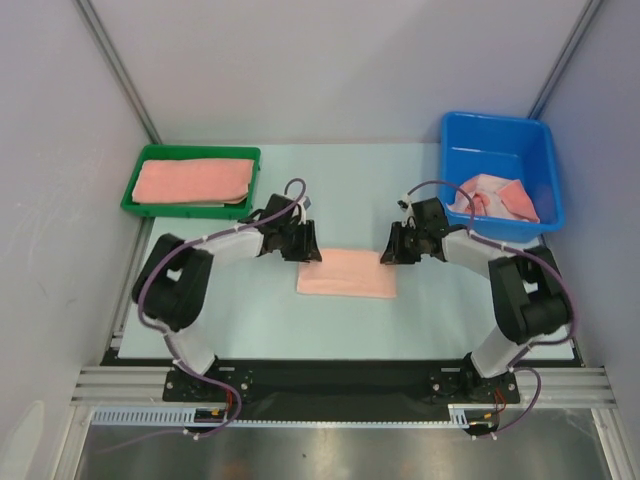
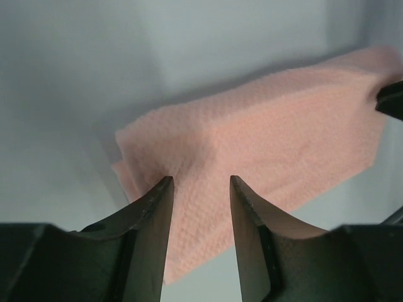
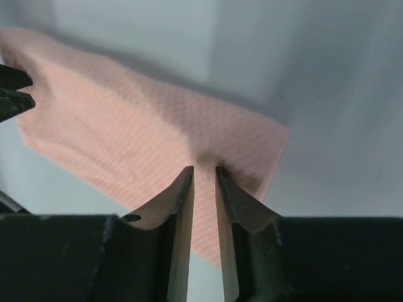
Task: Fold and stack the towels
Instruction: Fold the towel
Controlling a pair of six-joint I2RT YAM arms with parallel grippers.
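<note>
The middle towel [image 1: 346, 272] is plain salmon-pink, and up close it shows a fine woven grain. The tray [image 1: 180, 211] is green. The tray towel [image 1: 192, 180] is the same pink, over a whitish layer. The bin [image 1: 495, 135] is bright blue, and the bin towels [image 1: 495, 197] are pink and white. The desk [image 1: 250, 320] is pale mint. The left pincer [image 2: 200, 179] and right pincer [image 3: 204, 168] are black. The arms [image 1: 235, 243] are black and light grey.

Top view looks down; wrist views close, sharing folded towel [image 1: 346, 272]
</note>
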